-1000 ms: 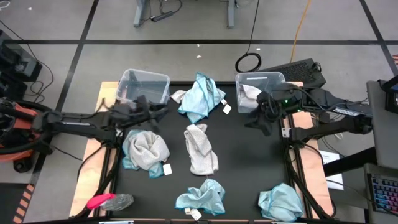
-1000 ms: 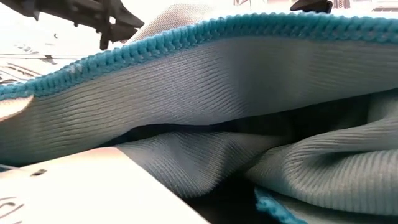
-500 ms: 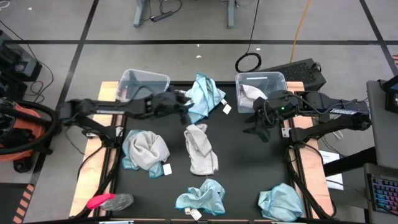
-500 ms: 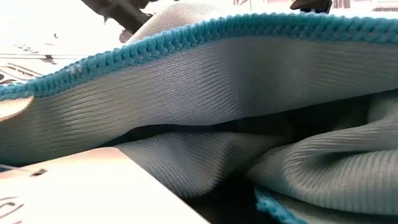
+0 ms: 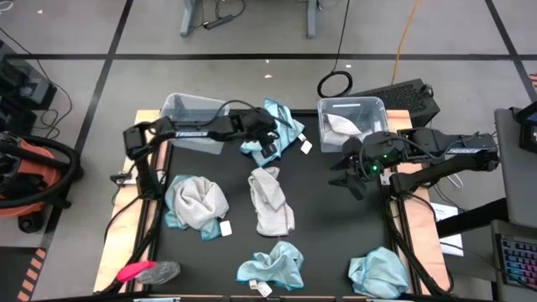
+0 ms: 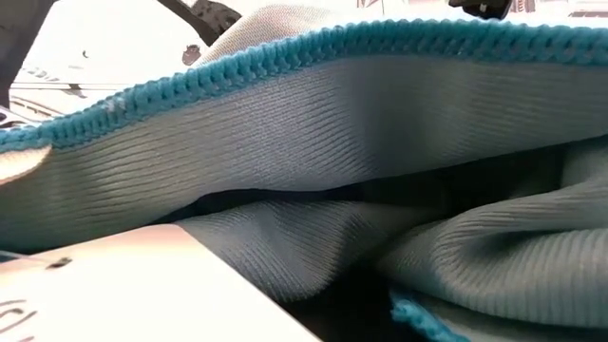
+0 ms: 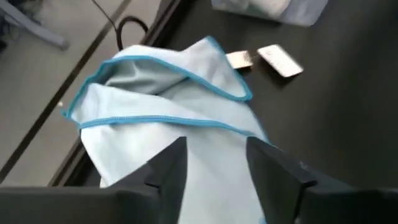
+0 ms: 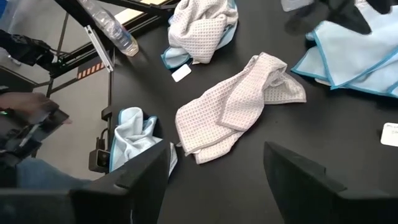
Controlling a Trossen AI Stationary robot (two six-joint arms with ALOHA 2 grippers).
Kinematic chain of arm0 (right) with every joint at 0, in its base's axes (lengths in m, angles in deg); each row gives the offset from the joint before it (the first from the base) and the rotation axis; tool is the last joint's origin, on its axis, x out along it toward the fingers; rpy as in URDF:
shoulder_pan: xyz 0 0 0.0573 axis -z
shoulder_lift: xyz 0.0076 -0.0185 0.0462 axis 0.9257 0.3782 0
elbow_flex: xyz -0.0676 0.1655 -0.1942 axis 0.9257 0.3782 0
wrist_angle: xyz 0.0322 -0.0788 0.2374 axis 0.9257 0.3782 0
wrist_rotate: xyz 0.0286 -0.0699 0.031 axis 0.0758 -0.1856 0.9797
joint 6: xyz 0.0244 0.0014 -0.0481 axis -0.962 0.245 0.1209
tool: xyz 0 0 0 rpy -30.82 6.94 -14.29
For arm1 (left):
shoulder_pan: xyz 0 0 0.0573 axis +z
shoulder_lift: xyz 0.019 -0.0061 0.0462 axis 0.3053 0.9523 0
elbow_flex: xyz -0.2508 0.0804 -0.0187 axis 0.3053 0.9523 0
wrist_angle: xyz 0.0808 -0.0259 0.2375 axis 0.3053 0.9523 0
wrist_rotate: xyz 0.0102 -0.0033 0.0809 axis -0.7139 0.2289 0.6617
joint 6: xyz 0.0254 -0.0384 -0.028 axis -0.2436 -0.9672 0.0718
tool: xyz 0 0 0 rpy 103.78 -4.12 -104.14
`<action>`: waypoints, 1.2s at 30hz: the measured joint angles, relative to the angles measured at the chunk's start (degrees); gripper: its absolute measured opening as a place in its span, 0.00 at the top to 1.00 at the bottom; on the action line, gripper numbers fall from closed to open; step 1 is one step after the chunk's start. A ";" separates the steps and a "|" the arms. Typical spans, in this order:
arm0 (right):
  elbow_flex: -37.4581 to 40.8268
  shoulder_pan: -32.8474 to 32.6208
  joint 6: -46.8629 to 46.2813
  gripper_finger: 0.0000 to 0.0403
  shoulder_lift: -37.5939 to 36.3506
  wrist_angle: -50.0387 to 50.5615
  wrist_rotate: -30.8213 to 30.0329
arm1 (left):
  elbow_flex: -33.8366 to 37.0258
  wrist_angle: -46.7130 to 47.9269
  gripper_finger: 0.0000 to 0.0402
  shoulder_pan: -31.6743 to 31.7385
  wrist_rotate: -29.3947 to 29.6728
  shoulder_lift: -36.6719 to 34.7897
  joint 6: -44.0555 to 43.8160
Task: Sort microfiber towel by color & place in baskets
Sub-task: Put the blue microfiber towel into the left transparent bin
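Note:
A teal-blue microfiber towel (image 5: 284, 124) lies crumpled at the table's far middle, between two clear baskets (image 5: 195, 116) (image 5: 352, 113). The right basket holds a pale towel (image 5: 340, 126). My left gripper (image 5: 268, 143) is over the teal towel's near-left part. In the left wrist view it (image 7: 214, 171) is open, a finger on either side of the teal cloth (image 7: 155, 106). I cannot tell whether the fingers touch it. My right gripper (image 5: 348, 172) (image 8: 217, 180) hangs open, near the right basket. A grey-white towel (image 5: 270, 201) (image 8: 239, 106) lies at the table's centre.
More towels lie about: a grey-white one with teal edges (image 5: 195, 204) at left, and teal ones at near centre (image 5: 273, 267) and near right (image 5: 377, 270). A pink object (image 5: 134, 271) and a clear bottle (image 5: 164, 270) lie at the near left. A teal towel (image 6: 304, 171) fills the low view.
My left gripper has swung from over the left basket toward the table's right, tipping downward, and now stands over the teal towel at the far middle. The towels have stayed where they were.

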 joint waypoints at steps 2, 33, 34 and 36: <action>0.00 -0.76 -0.05 0.39 -0.01 0.07 -0.92 | -1.27 1.97 0.47 0.48 0.22 1.74 0.05; 0.00 -1.28 0.97 0.39 0.00 0.15 -5.31 | -7.42 9.48 0.94 1.67 -4.01 3.57 1.20; 0.01 -1.28 0.93 0.39 0.00 -0.02 -5.31 | -7.88 10.02 0.94 1.67 -4.57 2.69 1.70; 0.00 -1.28 0.86 0.39 0.00 -0.04 -5.31 | -8.72 10.46 0.95 1.67 -5.54 1.24 2.02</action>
